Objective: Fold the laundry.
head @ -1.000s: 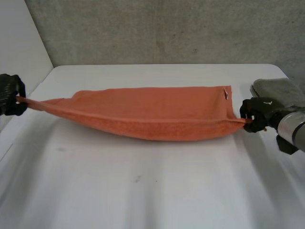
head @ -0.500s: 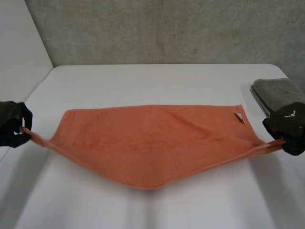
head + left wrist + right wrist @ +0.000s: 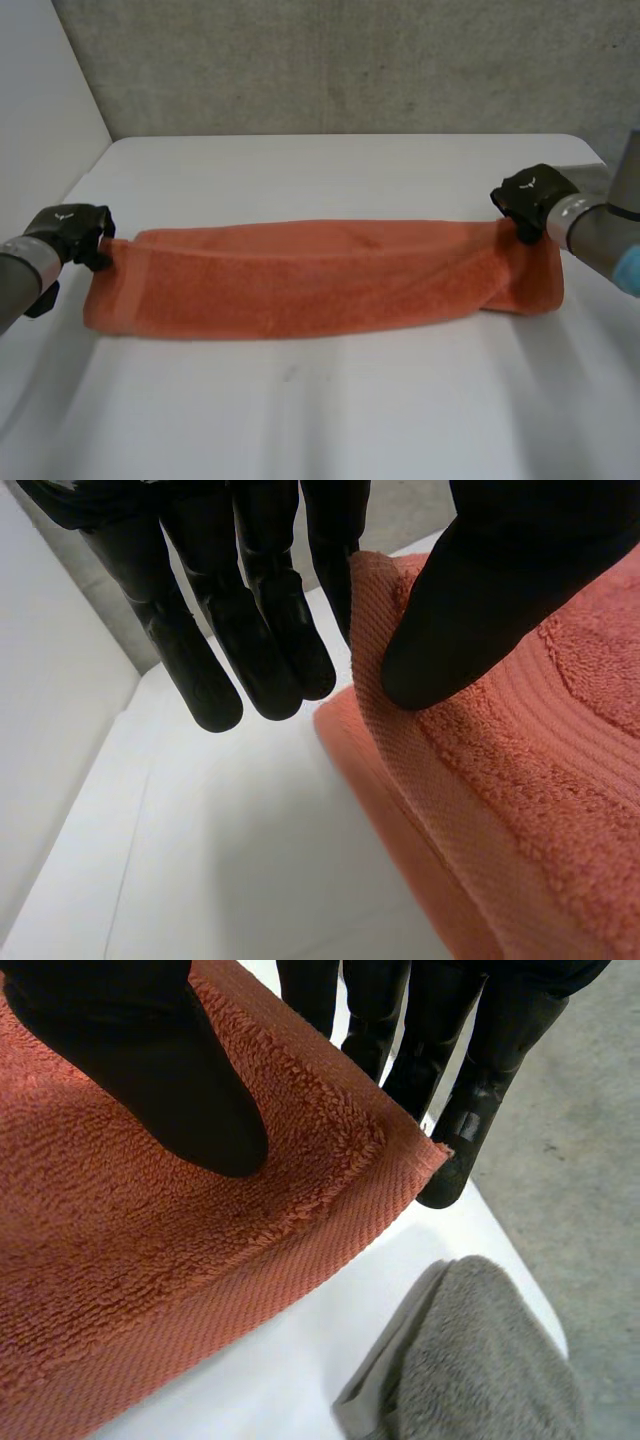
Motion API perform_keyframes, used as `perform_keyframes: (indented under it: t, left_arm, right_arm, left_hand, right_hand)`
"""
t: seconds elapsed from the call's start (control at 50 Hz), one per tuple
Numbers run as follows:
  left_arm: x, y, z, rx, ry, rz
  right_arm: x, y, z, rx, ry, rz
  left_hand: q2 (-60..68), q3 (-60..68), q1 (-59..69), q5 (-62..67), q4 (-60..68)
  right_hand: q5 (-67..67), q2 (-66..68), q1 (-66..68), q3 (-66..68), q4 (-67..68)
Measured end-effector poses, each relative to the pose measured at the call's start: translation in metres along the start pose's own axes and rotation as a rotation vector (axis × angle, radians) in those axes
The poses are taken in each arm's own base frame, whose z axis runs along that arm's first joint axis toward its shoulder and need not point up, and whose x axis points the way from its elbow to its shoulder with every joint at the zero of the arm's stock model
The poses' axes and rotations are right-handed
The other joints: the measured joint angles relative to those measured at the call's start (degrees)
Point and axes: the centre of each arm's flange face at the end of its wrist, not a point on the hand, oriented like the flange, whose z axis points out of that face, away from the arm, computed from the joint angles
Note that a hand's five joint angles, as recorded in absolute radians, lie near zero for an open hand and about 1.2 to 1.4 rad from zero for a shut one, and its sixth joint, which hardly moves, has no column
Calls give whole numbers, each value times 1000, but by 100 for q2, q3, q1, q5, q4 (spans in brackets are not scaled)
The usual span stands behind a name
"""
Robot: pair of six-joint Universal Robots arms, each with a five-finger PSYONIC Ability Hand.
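- Towel (image 3: 320, 280), orange terry, is being folded into a long narrow band on the white tabletop (image 3: 330, 410), its upper layer held up by both hands, about the middle of the head view. Its long axis runs from 9 o'clock to 3 o'clock, straight across the robot's front.
- The 3 o'clock end looks bulkier than the other, with a layer lapping over it. A flat woven border runs along the short edge at each end.
- The left hand (image 3: 70, 232) is at the 9 o'clock end, on the corner toward 12 o'clock. In the left wrist view its thumb presses on the woven border against a finger behind the edge, so it pinches the towel. Its other fingers hang straight, clear of the cloth.
- The right hand (image 3: 530, 200) is at the 3 o'clock end, also on the corner toward 12 o'clock. In the right wrist view its thumb lies on the pile and its fingers reach behind the corner, gripping the towel there.
- A folded grey cloth (image 3: 490, 1360) lies on the tabletop near that corner, apart from the towel.
- Each hand carries a small white mark on its back; no letters can be read.
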Motion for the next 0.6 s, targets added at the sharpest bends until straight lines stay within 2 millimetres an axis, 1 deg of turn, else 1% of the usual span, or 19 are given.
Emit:
perform_keyframes:
  t: [0.02,0.06,0.1,0.14,0.22,0.26,0.28,0.44,0.58,0.6]
  left_arm:
    - [0,0,2,1,-4,-3]
    - [-2,0,13,5,-32,-19]
    - [-3,1,19,6,-49,-24]
    - [-5,1,28,11,-83,-31]
    - [-7,0,40,28,-120,-33]
    - [-8,-1,43,37,-130,-32]
    - [-8,-3,47,52,-144,-29]
    - [-4,-5,61,97,-171,-13]
    - [0,-3,69,103,-164,-9]
    - [3,-2,71,105,-155,-6]
  right_arm:
    - [0,0,4,1,8,-3]
    - [2,2,17,1,38,-13]
    - [2,4,23,2,48,-17]
    - [3,7,36,6,71,-24]
    - [4,10,51,19,92,-31]
    - [4,11,54,24,95,-33]
    - [3,11,61,37,104,-38]
    - [-4,11,82,79,124,-81]
    - [-9,13,92,104,140,-114]
    - [-11,14,96,115,151,-123]
  left_hand:
    - [0,0,0,0,0]
    - [0,0,0,0,0]
    - [0,0,0,0,0]
    - [0,0,0,0,0]
    - [0,0,0,0,1]
    - [0,0,0,0,1]
    - [0,0,0,0,1]
    - [0,0,0,-3,1]
    - [0,0,0,-2,1]
    - [-429,-427,-283,-219,-455]
  right_hand:
    - [0,0,0,0,0]
    - [0,0,0,0,0]
    - [0,0,0,0,0]
    - [0,0,0,0,0]
    - [0,0,0,0,0]
    - [0,0,0,0,0]
    - [6,0,0,0,0]
    - [6,0,0,0,0]
    - [-2,-18,-7,-9,-10]
    - [-1072,-1237,-896,-1166,-1211]
